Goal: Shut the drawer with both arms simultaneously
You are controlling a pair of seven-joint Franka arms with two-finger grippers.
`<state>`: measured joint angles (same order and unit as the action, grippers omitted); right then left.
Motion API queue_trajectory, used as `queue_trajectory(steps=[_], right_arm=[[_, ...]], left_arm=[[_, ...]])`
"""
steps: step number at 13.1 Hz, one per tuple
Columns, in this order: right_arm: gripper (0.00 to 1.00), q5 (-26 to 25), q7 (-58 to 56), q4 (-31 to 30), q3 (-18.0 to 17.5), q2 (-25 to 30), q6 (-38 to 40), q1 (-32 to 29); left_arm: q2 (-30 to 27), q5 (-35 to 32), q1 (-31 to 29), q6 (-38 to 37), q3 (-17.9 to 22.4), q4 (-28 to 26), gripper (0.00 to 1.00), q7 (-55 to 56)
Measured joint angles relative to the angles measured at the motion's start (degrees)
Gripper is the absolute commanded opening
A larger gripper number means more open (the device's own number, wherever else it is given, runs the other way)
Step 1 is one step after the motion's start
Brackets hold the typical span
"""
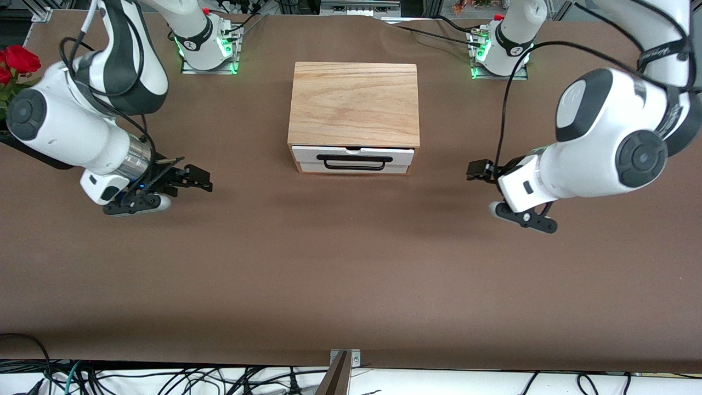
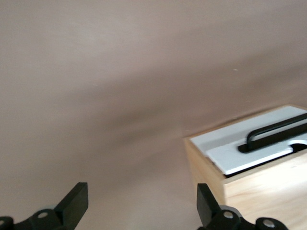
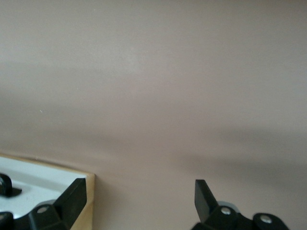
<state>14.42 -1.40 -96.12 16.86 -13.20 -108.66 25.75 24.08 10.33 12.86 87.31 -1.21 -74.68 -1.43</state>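
Note:
The light-oak box [image 1: 354, 104] stands in the middle of the table. The drawer [image 1: 354, 159] with its white front panel and black wire handle [image 1: 355, 163] faces the front camera and is closed, flush with the box. My left gripper [image 1: 478, 171] is open and empty, high over the table beside the drawer, toward the left arm's end. My right gripper [image 1: 200, 181] is open and empty, high over the table toward the right arm's end. The left wrist view shows its gripper [image 2: 140, 203] open and the drawer [image 2: 240, 148]. The right wrist view shows its gripper [image 3: 139, 199] open and the drawer's corner [image 3: 38, 184].
A bunch of red roses [image 1: 16, 66] stands at the table's edge at the right arm's end. The two green-lit arm bases [image 1: 208, 49] [image 1: 496, 55] stand farther from the front camera than the box. Brown table [image 1: 351, 274] spreads around the box.

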Motion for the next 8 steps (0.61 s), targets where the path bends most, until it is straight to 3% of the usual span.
queue_trajectory(steps=[4,8], right_arm=[[1.00,-4.46,1.07,11.00,4.00,0.38,13.86,0.11],[1.00,-8.70,1.54,11.90,4.84,4.57,17.13,-0.26]], left_arm=[[-4.39,-6.31,-0.07,0.02,3.41,-0.40,1.00,0.12],[-14.96,-7.89,-4.27,-0.75,8.97,-7.10,1.00,-0.03]])
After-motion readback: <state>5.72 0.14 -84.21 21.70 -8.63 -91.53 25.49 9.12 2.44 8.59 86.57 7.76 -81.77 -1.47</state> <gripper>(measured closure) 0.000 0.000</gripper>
